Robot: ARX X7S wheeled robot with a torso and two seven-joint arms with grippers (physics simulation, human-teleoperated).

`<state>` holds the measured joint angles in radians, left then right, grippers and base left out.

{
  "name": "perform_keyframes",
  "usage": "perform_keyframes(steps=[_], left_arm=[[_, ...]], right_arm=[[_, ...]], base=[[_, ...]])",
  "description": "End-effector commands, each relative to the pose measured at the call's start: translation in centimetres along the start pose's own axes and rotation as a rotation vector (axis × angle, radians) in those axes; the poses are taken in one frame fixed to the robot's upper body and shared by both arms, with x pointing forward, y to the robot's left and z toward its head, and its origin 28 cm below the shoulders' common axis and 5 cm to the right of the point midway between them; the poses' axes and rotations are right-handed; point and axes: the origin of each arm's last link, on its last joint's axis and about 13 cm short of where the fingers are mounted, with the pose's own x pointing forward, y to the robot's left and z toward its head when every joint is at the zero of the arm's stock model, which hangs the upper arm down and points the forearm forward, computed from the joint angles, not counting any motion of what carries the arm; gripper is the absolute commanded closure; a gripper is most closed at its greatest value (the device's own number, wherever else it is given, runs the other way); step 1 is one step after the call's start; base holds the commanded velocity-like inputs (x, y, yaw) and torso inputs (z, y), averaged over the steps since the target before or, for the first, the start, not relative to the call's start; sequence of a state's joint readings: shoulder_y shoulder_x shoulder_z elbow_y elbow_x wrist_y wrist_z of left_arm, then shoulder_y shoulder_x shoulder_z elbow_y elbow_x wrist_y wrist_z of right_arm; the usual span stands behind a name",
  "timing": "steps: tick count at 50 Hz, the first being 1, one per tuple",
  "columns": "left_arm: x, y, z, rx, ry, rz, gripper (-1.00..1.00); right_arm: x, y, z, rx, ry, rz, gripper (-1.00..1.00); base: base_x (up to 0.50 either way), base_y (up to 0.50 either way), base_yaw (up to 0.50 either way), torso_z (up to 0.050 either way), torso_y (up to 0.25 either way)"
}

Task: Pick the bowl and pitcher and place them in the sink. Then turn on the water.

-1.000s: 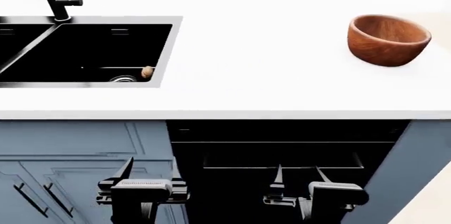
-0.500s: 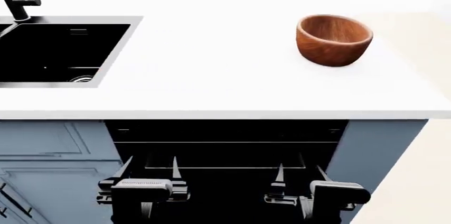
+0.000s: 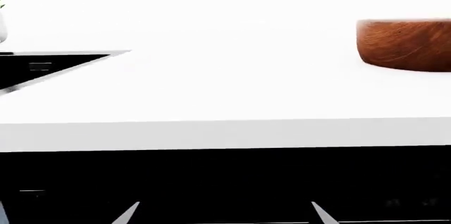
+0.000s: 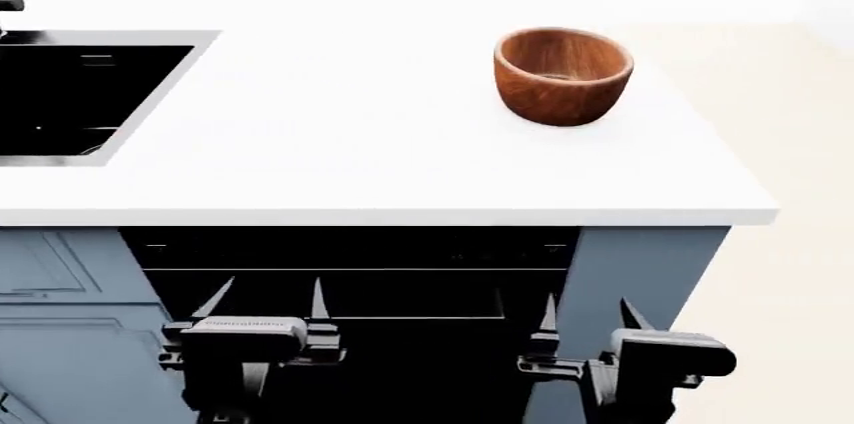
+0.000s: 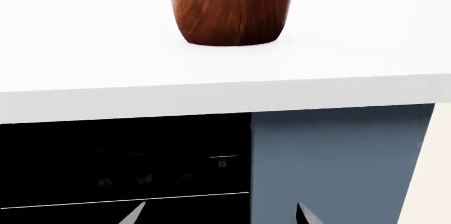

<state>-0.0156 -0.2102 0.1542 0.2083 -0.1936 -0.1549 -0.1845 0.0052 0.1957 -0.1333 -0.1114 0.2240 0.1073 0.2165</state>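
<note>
No readable text, label, brand, number or sign shows on anything.

Setting: domestic kitchen, simulator render. Evidence: long white countertop (image 4: 374,144) over blue-grey panelled cabinet fronts (image 4: 60,284); black sink (image 4: 80,94) with steel rim set into the counter at the head view's left; dark built-in appliance bay (image 4: 360,284) with horizontal bars under the counter; wooden bowl (image 4: 563,74) standing on the worktop; pale beige floor (image 4: 787,274) beyond the counter's end
</note>
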Motion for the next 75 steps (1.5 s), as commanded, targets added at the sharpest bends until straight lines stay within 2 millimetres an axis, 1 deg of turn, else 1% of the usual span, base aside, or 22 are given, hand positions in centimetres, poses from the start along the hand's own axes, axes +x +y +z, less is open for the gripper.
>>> perform_keyframes(steps=[1, 5, 8, 10, 12, 13, 15, 18, 22, 28, 49, 61, 66, 71, 75], left_arm=[[-2.0, 1.6, 9.5, 0.054, -0.015, -0.121, -1.00], [-2.5, 2.6, 15.6, 0.117, -0.081, -0.143, -1.00], [-2.3, 3.1, 19.0, 0.155, -0.120, -0.141, -1.00], [-2.0, 3.3, 20.6, 0.177, -0.138, -0.137, -1.00], [-1.9, 3.4, 22.1, 0.194, -0.154, -0.136, -1.00], [-1.9, 3.4, 22.7, 0.202, -0.163, -0.134, -1.00], [-1.9, 3.4, 23.8, 0.215, -0.183, -0.128, -1.00], [-1.9, 3.6, 24.8, 0.238, -0.206, -0.114, -1.00], [-2.0, 3.7, 25.7, 0.253, -0.223, -0.101, -1.00], [-2.0, 3.8, 26.2, 0.278, -0.239, -0.091, -1.00], [-1.7, 4.0, 26.3, 0.301, -0.244, -0.067, -1.00], [-1.9, 4.2, 26.5, 0.304, -0.250, -0.055, -1.00], [-1.9, 4.3, 26.4, 0.305, -0.249, -0.054, -1.00], [-1.9, 4.3, 26.4, 0.309, -0.248, -0.053, -1.00], [-1.9, 4.2, 26.4, 0.311, -0.248, -0.057, -1.00]], right_arm=[[-2.4, -1.3, 8.8, -0.079, -0.062, 0.061, -1.00], [-3.2, -2.2, 14.7, -0.128, -0.090, 0.078, -1.00], [-3.4, -2.6, 18.3, -0.163, -0.132, 0.068, -1.00], [-3.6, -2.9, 20.5, -0.169, -0.157, 0.063, -1.00], [-3.6, -3.3, 22.5, -0.166, -0.182, 0.019, -1.00], [-3.8, -3.3, 23.3, -0.173, -0.191, 0.043, -1.00], [-4.3, -3.3, 24.6, -0.176, -0.211, 0.053, -1.00], [-4.7, -3.4, 25.9, -0.173, -0.244, 0.056, -1.00], [-4.9, -3.6, 26.7, -0.170, -0.259, 0.048, -1.00], [-4.8, -3.6, 27.1, -0.172, -0.262, 0.044, -1.00], [-3.7, -3.7, 27.4, -0.155, -0.224, 0.029, -1.00], [-3.5, -3.9, 28.2, -0.146, -0.199, 0.015, -1.00], [-3.3, -3.9, 28.4, -0.138, -0.128, 0.027, -1.00], [-2.6, -4.2, 29.3, -0.125, 0.074, 0.005, -1.00], [-2.1, -4.4, 30.4, -0.116, 0.185, -0.009, -1.00]], base=[[0.00, 0.00, 0.00, 0.000, 0.000], [0.00, 0.00, 0.00, 0.000, 0.000], [0.00, 0.00, 0.00, 0.000, 0.000], [0.00, 0.00, 0.00, 0.000, 0.000], [0.00, 0.00, 0.00, 0.000, 0.000], [0.00, 0.00, 0.00, 0.000, 0.000], [0.04, 0.00, 0.00, 0.000, 0.000], [0.39, 0.00, 0.00, 0.000, 0.000], [0.50, 0.00, 0.00, 0.000, 0.000], [0.50, 0.00, 0.00, 0.000, 0.000], [0.50, 0.00, 0.00, 0.000, 0.000], [0.50, 0.00, 0.00, 0.000, 0.001], [0.13, 0.00, 0.00, 0.000, 0.002], [0.00, 0.00, 0.00, 0.000, 0.000], [0.00, 0.00, 0.00, 0.000, 0.000]])
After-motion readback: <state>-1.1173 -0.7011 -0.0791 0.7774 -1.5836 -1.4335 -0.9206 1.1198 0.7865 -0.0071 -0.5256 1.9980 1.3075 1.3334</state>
